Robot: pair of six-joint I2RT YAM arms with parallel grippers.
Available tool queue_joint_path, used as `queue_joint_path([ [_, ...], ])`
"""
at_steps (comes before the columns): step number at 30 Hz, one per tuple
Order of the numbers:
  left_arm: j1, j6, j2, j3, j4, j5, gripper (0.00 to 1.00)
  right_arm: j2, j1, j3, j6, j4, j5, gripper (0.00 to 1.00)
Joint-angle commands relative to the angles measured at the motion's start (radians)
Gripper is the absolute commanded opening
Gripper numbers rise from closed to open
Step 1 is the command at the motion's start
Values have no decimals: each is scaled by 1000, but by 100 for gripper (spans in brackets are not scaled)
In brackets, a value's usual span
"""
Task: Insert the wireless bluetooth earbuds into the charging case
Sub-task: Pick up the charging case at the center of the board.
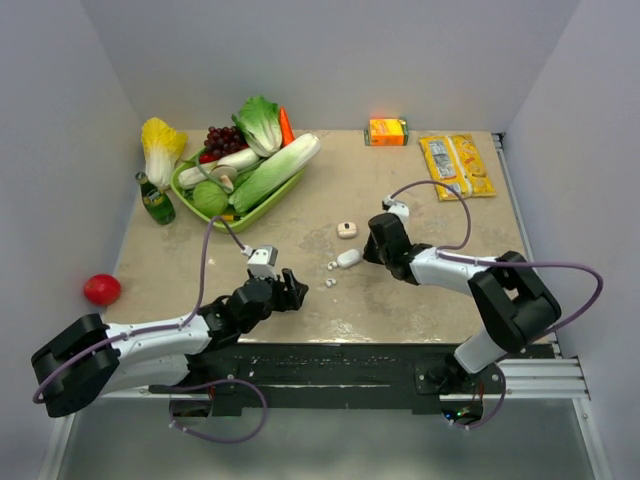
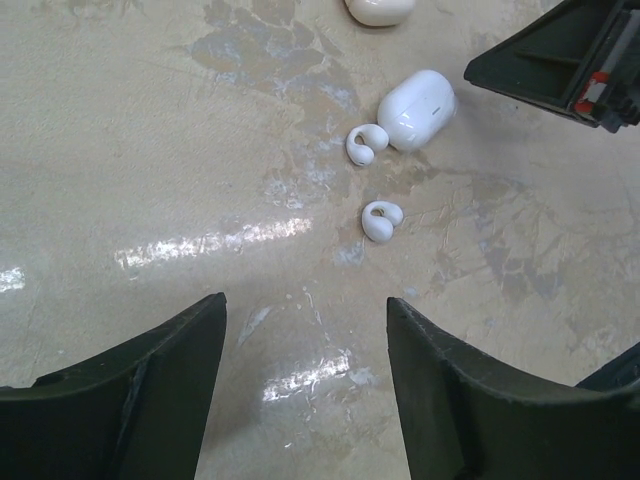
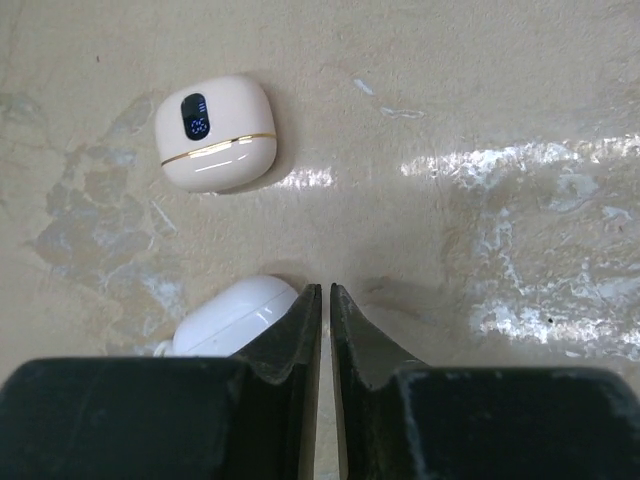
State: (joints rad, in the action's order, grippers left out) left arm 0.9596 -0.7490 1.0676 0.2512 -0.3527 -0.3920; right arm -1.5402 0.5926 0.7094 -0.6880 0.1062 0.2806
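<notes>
White plastic on tan tabletop is what the top view gives me. The earbuds (image 1: 331, 265) lie loose on the table (image 1: 450, 230), close to the white case (image 1: 349, 258), and a cream case (image 1: 347, 229) sits just beyond it. Nothing is in a case yet, so I judge the whole job is left. My left gripper (image 1: 290, 290) is near the earbuds on their near-left side. My right gripper (image 1: 368, 253) is just beside the white case.

From my left wrist, the left gripper (image 2: 305, 303) is spread wide and empty. The near earbud (image 2: 381, 219) lies ahead of the gap, a little right of centre. The far earbud (image 2: 366, 143) lies beyond it, touching or almost touching the white case (image 2: 418, 96), whose lid looks shut.

From my right wrist, the right gripper (image 3: 325, 290) is pressed together on nothing. The white case (image 3: 235, 315) lies just left of its tips, possibly touching them. The cream case (image 3: 215, 132) lies farther ahead to the left, sealed along its gold seam with a small lit screen. I cannot tell which case belongs to the earbuds. Either way a lid has to open first, then both go in.
</notes>
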Motion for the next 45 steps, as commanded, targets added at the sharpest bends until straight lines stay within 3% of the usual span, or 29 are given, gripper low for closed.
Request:
queue_joint_path([
  [1,-2,-15,-29,14,-9,-36,69,-55,-8,67,19,19,39,11],
  [6,-2,-13,-26,13,-9,-36,69,-84,-7,38,38,112,-50,9],
  [20,-2,-33,35,33,-41,-33,75,0,22,-80,53,107,-210,10],
  [24,-2,-82,57,20,-89,-51,72,86,24,-120,21,87,-121,11],
  [26,-2,-128,48,5,-107,-73,65,141,24,-137,7,78,-72,16],
  [30,-2,-197,-13,-35,-106,-93,64,117,13,-59,42,32,9,20],
  [33,-2,-178,-53,-52,-98,-81,70,27,0,25,65,20,-7,20],
  [39,-4,-150,-112,-82,-83,-50,95,-133,-17,156,82,27,-53,17],
  [45,-4,-156,-118,-101,-74,-48,95,-184,-17,142,82,56,-96,14],
])
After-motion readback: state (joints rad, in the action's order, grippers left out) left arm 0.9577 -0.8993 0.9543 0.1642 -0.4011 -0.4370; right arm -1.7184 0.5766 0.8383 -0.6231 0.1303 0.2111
